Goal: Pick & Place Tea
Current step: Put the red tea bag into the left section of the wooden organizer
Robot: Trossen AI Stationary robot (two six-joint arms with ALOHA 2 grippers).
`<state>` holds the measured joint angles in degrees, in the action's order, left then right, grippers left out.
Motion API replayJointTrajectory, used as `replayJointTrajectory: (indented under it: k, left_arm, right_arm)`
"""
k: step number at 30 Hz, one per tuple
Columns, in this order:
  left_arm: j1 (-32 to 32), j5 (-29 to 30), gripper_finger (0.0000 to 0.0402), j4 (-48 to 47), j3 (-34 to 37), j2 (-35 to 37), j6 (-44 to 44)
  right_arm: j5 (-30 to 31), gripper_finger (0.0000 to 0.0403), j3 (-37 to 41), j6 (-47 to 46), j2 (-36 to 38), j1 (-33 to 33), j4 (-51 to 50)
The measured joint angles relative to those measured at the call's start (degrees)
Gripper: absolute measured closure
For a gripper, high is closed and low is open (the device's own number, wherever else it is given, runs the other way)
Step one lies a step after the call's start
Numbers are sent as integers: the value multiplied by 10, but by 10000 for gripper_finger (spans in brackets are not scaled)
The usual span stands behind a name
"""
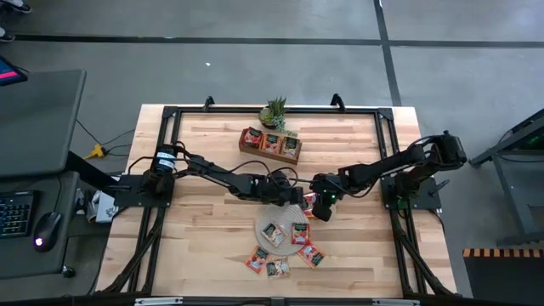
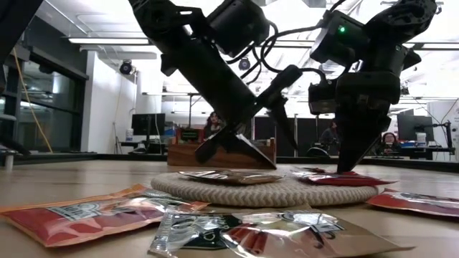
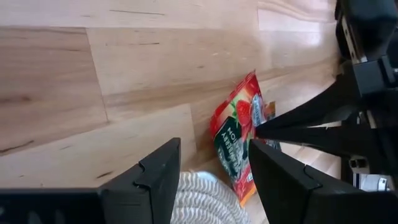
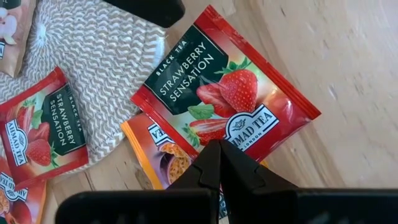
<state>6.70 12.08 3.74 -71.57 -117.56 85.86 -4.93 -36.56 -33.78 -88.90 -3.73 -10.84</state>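
The tea sachets lie around a round woven mat [image 1: 285,231]: two on it, several on the table in front [image 1: 276,268]. A red strawberry sachet [image 4: 224,93] lies at the mat's far right edge, one corner on the mat, its near part on an orange sachet [image 4: 158,152]. My right gripper [image 4: 219,152] is shut with its tips on that red sachet. My left gripper [image 3: 211,180] is open, slanting down just left of it over the mat's far edge [image 3: 199,202], touching nothing. My right gripper sets its shut fingertips on the red strawberry sachet near the edge by its white label [image 4: 239,134]. The fingers slant down from the table's right. The sachet lies flat on the mat's edge and the orange sachet. Whether the tips pinch the edge, I cannot tell.
A brown wooden tray [image 1: 244,146] holding more sachets stands at the far middle, with a small potted plant [image 1: 274,110] behind it. Both grippers are close together above the mat's far edge. Bare wood lies to the left and right of the mat.
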Motion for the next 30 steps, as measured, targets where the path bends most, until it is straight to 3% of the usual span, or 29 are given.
replayJointTrajectory:
  k: [18,30]
  left_arm:
    - [-27,-43,213,8,0,0,-5]
    - [-26,-52,213,9,-39,-44,-6]
  right_arm:
    - [4,403,1,-22,-1,0,32]
    - [0,403,1,-24,-1,20,46]
